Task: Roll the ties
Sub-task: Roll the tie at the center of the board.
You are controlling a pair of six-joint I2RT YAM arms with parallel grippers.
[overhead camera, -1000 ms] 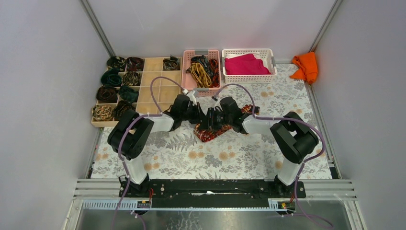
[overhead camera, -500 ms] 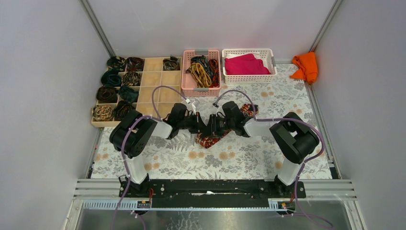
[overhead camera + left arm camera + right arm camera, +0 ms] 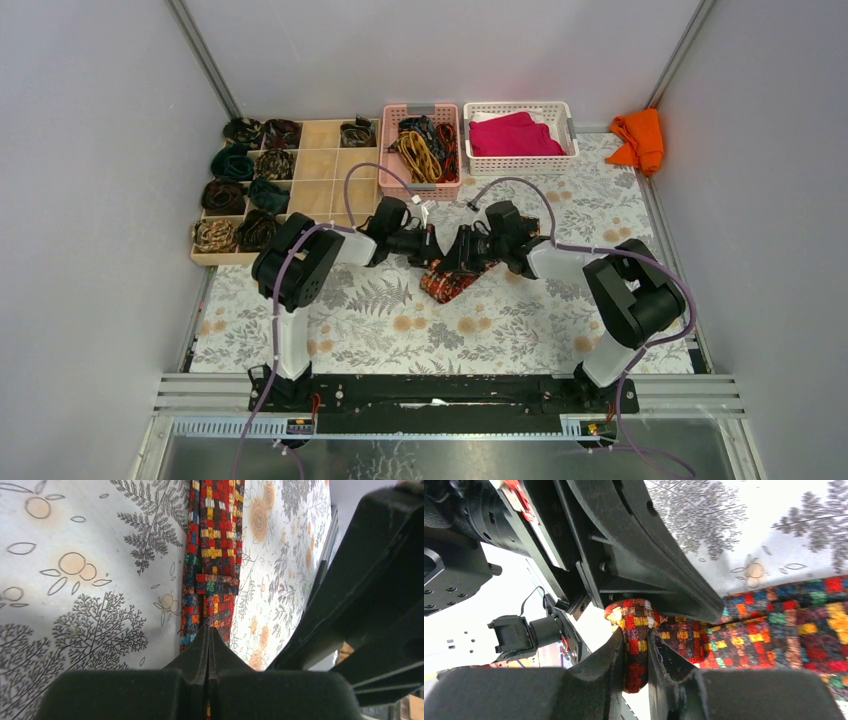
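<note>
The red-orange-and-dark checked fabric necktie is lying on the floral tablecloth just in front of the pink plastic basket, and I've got both arms meeting over it. The left gripper is clenched tight on a thin bit of it, with the strip running off flat from the tips. In front of that same basket, the right gripper is squeezing a bunched fold of the tie. Right of the basket sits a white plastic basket holding plain magenta cloth.
</note>
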